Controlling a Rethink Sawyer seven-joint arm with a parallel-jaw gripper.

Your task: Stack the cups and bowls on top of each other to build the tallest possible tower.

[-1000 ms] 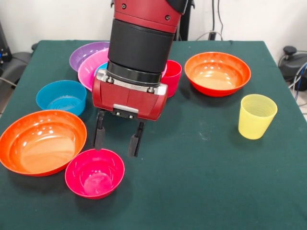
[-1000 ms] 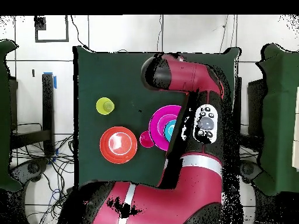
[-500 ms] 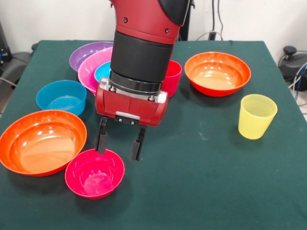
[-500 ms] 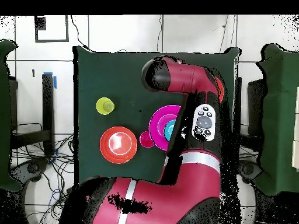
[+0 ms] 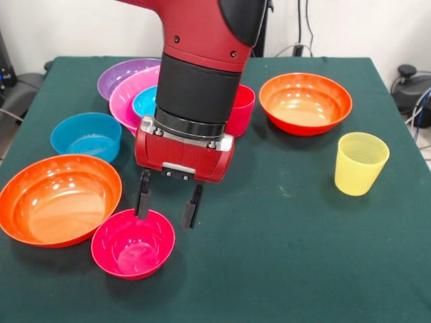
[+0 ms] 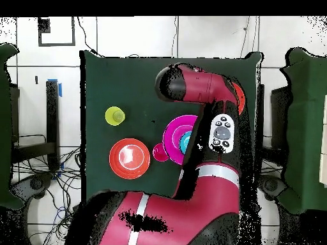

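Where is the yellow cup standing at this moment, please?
In the front view the yellow cup stands upright alone on the picture's right side of the table, in front of the orange bowl; in the overhead view it is at the left.

The tabletop (image 5: 289, 256) is covered in a matt dark green cloth, smooth with a slight felt look. The bowls are glossy plastic that catches the light: the two orange bowls (image 5: 59, 199) (image 5: 305, 102), the small red-pink bowl (image 5: 133, 243), the blue bowl (image 5: 86, 136), the pink bowl (image 5: 131, 94) and the purple bowl (image 5: 121, 73). The red cup (image 5: 240, 109) is shiny too. The yellow cup (image 5: 361, 163) is translucent plastic with faint ribs. The arm (image 5: 202, 40) has a smooth, satin red shell with a matt black band; the hand (image 5: 166, 204) has dull black fingers (image 5: 192, 207).
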